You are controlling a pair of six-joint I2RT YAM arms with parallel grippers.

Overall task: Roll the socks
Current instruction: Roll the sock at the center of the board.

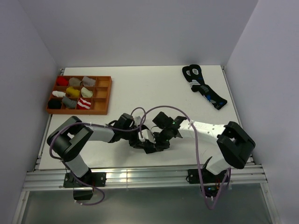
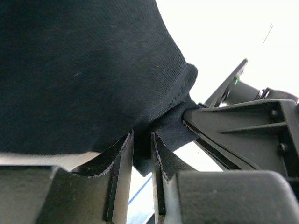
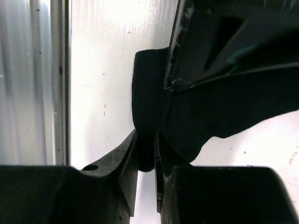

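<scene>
Both arms fold inward from their bases, elbows out at the near corners and forearms running low across the worktop (image 1: pixel 140 88) toward each other, so the wrists meet near its near-centre edge and tip downward. The left fingers (image 1: pixel 144 145) and right fingers (image 1: pixel 160 140) sit almost tip to tip there, and each wrist view shows the other arm's black housing just beside its own tips. The black sock (image 2: pixel 84 70) hangs between them at that spot. In the left wrist view its bulk spreads above and to the left, while a narrow twisted end passes down into the slim gap between the left fingers, which are slightly apart and opening. In the right wrist view the right fingers are likewise nearly together, pinching a fold of the same sock just above the white surface. The striped sock (image 1: pixel 84 103) lies bundled in the near row of the tray (image 1: pixel 106 95) at far left, well apart from both arms
</scene>
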